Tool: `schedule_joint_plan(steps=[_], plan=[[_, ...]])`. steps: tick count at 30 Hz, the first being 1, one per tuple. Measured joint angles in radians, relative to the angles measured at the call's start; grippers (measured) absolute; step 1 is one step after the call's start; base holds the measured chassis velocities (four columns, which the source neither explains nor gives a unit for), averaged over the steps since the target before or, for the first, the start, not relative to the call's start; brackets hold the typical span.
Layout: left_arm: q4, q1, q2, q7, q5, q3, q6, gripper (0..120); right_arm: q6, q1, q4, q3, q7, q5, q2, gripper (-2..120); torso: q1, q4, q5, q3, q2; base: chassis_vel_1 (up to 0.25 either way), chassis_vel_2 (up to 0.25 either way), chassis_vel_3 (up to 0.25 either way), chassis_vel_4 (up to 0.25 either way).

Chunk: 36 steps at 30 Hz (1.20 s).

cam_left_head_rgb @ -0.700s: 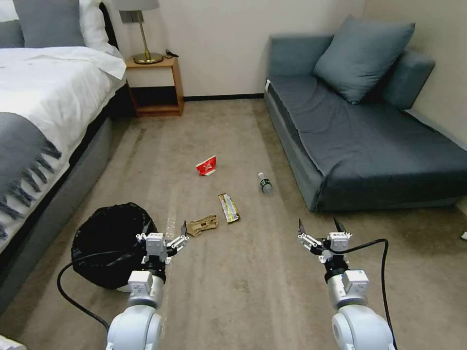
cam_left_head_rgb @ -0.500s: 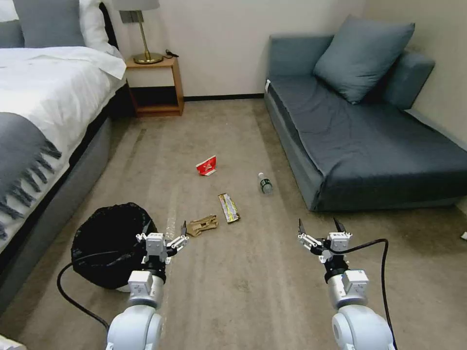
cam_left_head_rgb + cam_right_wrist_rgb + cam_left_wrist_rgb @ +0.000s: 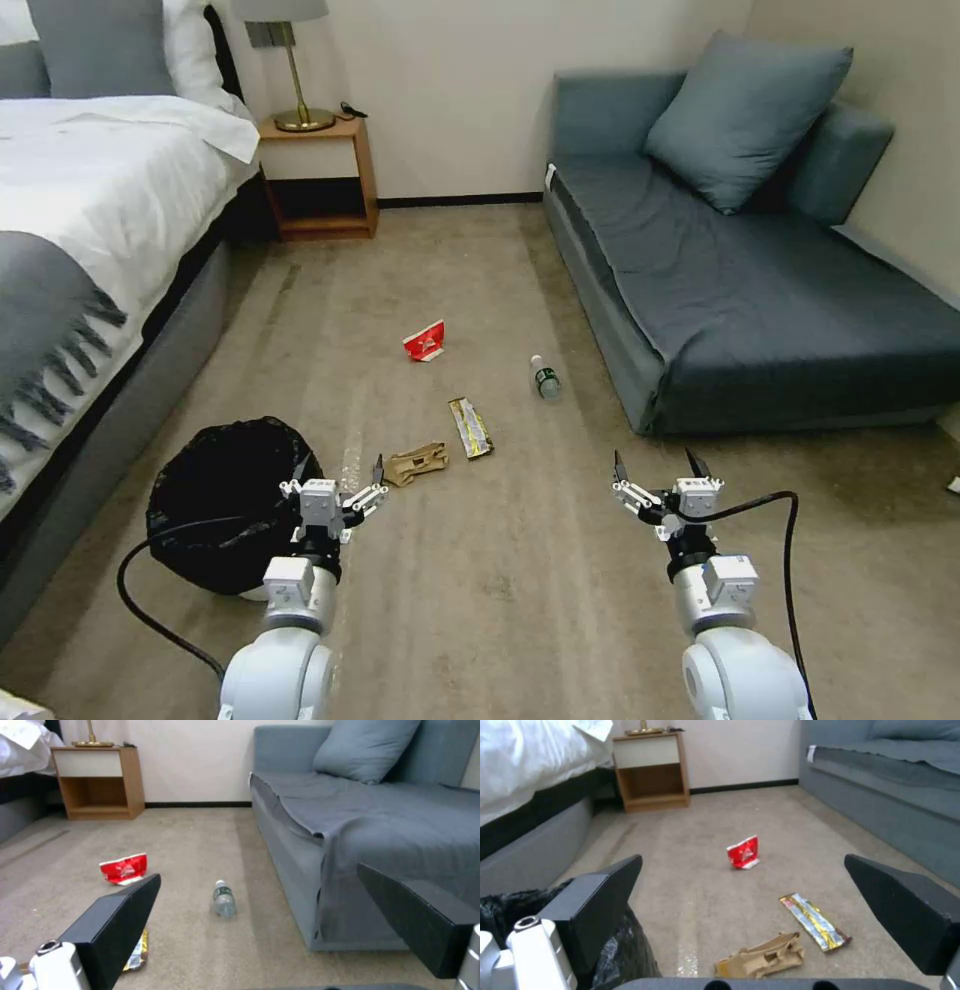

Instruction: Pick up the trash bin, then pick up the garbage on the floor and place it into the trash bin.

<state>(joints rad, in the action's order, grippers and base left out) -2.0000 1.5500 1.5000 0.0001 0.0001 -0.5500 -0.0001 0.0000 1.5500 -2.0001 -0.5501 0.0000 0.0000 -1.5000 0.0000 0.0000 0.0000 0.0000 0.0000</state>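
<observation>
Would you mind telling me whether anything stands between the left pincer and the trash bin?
Nothing visible does. The open left pincer hovers at the trash bin's near edge, one finger over its black liner; the cardboard piece lies on the other side.

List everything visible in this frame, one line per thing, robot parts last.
trash bin: 1, black liner over white body, on the carpet beside the bed, by the left gripper.
cardboard piece: 1, tan, floor, nearest litter.
snack wrapper: 1, yellow-silver, floor, beside the cardboard.
paper carton: 1, red-white, floor, farther out.
bottle: 1, clear with green label, lying near the sofa.
bed: 1, white, left.
nightstand: 1, wooden, with a brass lamp.
sofa: 1, blue-grey, with a cushion, right.
left gripper: open, above the bin's edge.
right gripper: open, above bare carpet.
</observation>
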Motion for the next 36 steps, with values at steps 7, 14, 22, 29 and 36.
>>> schedule_joint_plan(steps=[7, 14, 22, 29, 36], plan=[[-0.078, 0.076, -0.012, -0.041, -0.022, -0.061, -0.060, 95, 0.100, 0.049, -0.028, 0.065, 0.033, -0.049, -0.022, 100, 0.000, -0.0003, -0.0001, 0.000, 0.000, 0.000, 0.000, 0.000, 0.000], [-0.254, 0.262, -0.040, -0.134, -0.068, -0.189, -0.213, 100, 0.316, 0.157, -0.095, 0.210, 0.105, -0.160, -0.071, 100, 0.000, 0.0005, -0.0004, 0.000, 0.000, 0.000, 0.000, 0.000, 0.000], [-0.254, 0.265, -0.048, -0.130, -0.067, -0.188, -0.219, 100, 0.348, 0.174, -0.112, 0.254, 0.146, -0.171, -0.072, 100, 0.000, 0.0000, 0.0000, 0.000, 0.000, 0.000, 0.000, 0.000, 0.000], [-0.219, 0.218, -0.136, -0.128, -0.219, -0.296, -0.133, 100, 0.278, 0.148, -0.105, 0.248, 0.161, -0.142, -0.045, 100, 0.000, 0.0000, -0.0001, 0.000, 0.000, 0.000, 0.000, 0.000, 0.000], [-0.181, 0.181, -0.275, -0.090, -0.430, -0.364, 0.067, 100, 0.235, 0.129, -0.105, 0.239, 0.190, -0.122, -0.031, 100, 0.000, 0.0001, -0.0001, 0.000, 0.000, 0.000, 0.000, 0.000, 0.000]])
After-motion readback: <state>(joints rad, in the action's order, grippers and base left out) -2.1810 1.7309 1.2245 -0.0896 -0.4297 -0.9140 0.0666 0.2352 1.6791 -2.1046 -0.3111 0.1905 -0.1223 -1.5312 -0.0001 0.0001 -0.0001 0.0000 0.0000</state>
